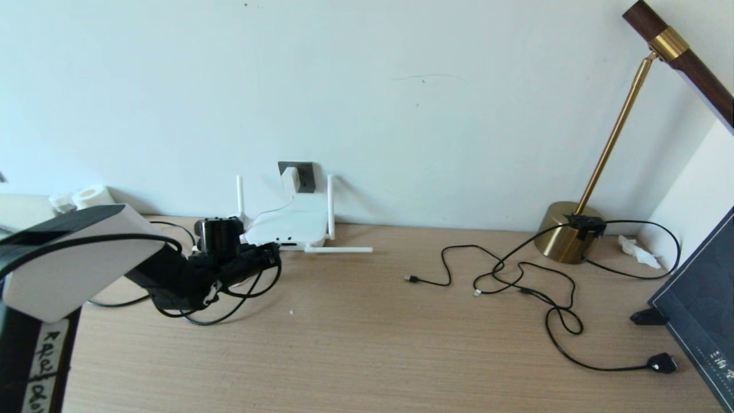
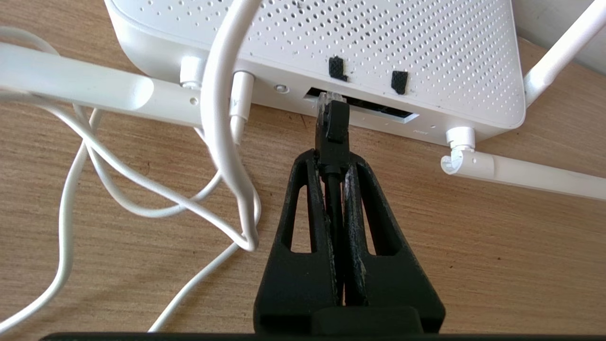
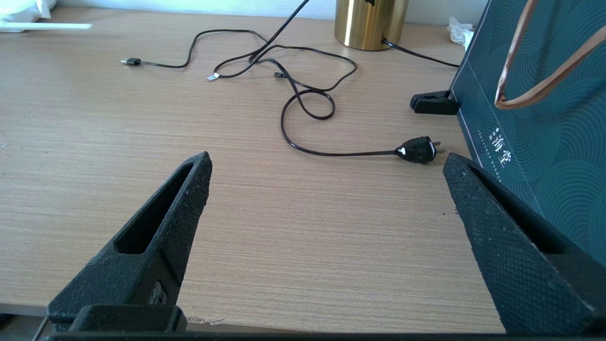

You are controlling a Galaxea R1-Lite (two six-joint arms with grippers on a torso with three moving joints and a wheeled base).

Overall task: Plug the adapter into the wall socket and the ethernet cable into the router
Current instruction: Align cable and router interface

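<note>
a: what is held by the left end effector (image 2: 334, 163)?

b: the ethernet cable (image 2: 332, 137) is clamped between its fingers (image 2: 310, 189), which are drawn in narrow around the black plug. the clear tip of the plug is seen right at the dark slot on the near edge of the router (image 2: 426, 57); whether it is seated inside cannot be told.

a: and where is that end effector placed in the scene?

b: it is found low over the worktop (image 1: 367, 344) at the far left, just in front of the router (image 1: 287, 228), which is set against the wall.

a: what about the adapter?

b: the adapter (image 1: 290, 179) is seen plugged into the wall socket (image 1: 304, 175), above the router, with its thin white cord (image 2: 142, 189) looped down onto the worktop beside the router.

a: is the right end effector (image 3: 326, 189) engaged?

b: nothing is held. its fingers (image 3: 161, 227) are spread wide above the worktop at the near right, next to a dark green bag (image 3: 544, 142), with a black power plug (image 3: 419, 150) lying beyond them.
</note>
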